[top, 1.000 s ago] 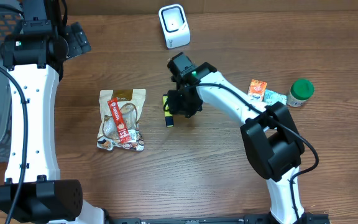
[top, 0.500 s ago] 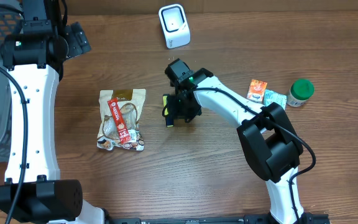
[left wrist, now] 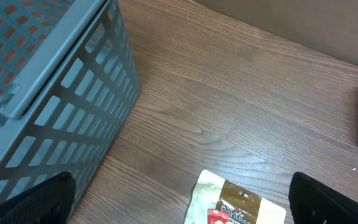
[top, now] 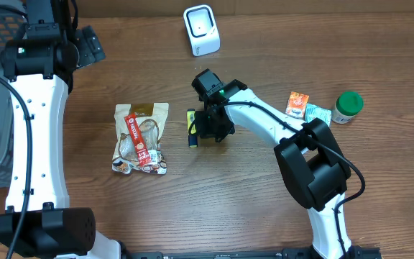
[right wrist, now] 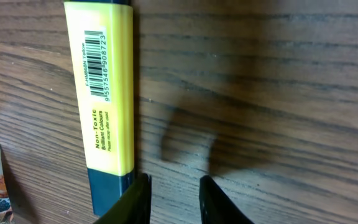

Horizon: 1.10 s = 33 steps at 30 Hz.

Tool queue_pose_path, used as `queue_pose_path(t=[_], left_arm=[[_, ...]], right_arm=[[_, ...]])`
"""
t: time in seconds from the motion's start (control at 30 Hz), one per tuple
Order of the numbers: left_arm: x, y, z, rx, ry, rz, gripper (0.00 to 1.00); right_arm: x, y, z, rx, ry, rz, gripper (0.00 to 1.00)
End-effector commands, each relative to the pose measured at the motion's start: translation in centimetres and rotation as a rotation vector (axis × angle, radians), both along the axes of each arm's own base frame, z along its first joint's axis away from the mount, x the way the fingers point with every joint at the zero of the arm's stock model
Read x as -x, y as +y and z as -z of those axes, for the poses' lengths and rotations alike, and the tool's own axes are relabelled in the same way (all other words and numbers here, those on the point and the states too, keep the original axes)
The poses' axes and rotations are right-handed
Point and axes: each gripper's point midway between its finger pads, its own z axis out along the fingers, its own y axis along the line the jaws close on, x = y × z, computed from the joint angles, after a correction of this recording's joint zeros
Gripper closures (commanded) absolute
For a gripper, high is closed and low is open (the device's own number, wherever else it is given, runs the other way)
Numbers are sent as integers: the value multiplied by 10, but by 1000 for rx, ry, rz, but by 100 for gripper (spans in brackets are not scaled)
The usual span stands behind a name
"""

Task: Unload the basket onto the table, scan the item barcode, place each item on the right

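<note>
Though its barcode (right wrist: 96, 62) shows, the highlighter (right wrist: 109, 118) is cut off above.

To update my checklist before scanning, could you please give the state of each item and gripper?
highlighter: lying flat, barcode up, not held.
right gripper: slightly open, empty, beside the highlighter.
left gripper: wide open, empty.
green-lidded jar: lid on.
snack pouch: lying flat.

Overhead: high, straight down, whole table (top: 394, 216). Left wrist: slanting at basket (left wrist: 73, 93), snack bag (left wrist: 235, 200). Right wrist: close above marker (right wrist: 107, 93). Both overlap overhead.
</note>
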Motion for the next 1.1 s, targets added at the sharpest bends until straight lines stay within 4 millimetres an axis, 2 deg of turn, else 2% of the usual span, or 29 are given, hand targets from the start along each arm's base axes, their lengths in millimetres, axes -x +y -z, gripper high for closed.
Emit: queue_pose_path(t=[0.0,0.13,0.2,0.23,0.57,0.8,1.07], left_arm=[[-2,2,0,-3,-5,-18,0],[-2,2,0,-3,-5,-18,0],[-2,2,0,-3,-5,-18,0],[-2,2,0,-3,-5,-18,0],[-2,2,0,-3,-5,-18,0],[-2,2,0,-3,-5,-18,0],[-2,2,0,-3,-5,-18,0]], right_arm=[[-6,2,-12,-26,-25,10,75],[-13,26,-41,-162,-15,-7,84],[-13,31,-46,-190,-8,-13,95],[-11,31,-46,-189,1,-5,96],[10,31,-17,-152,37,-22,96],[7,18,-4,-84,13,2,96],[7,13,-2,-59,15,30,96]])
